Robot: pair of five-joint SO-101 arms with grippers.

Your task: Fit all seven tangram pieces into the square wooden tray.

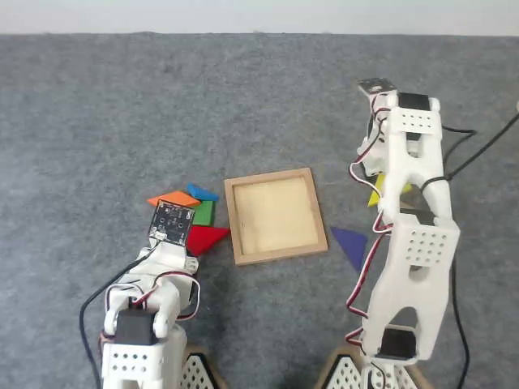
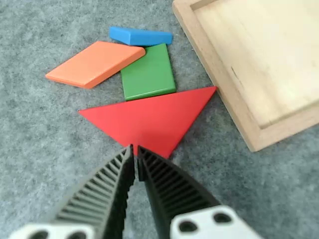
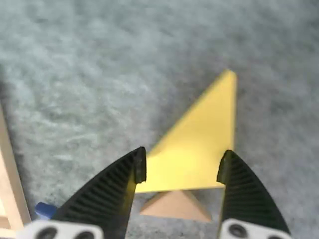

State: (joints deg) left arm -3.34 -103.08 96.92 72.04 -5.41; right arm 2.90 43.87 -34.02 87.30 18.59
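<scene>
- Starting with the high view: the wooden tray (image 1: 281, 254) lies bare, so all seven pieces are left to fit. A flat purple triangle (image 1: 351, 243) rests on the grey felt-like cloth (image 1: 122, 105).
- Left wrist view: the left gripper (image 2: 134, 149) has its ribbed jaws pressed together on nothing, tips right at the red triangle (image 2: 149, 117). Beyond lie a smooth green square (image 2: 148, 74), an orange parallelogram (image 2: 94, 62) and a blue piece (image 2: 141, 36).
- Right wrist view: the right gripper (image 3: 182, 167) is partly open, with the yellow triangle (image 3: 199, 144) between its jaws and a tan triangle (image 3: 174, 205) nearer in.

Not much here besides the grey carpet-like mat (image 1: 122, 105) covering the whole table, kinda fuzzy and speckled up close. Along the far edge there's a pale whitish strip (image 1: 243, 16), maybe a wall, can't really tell.
</scene>
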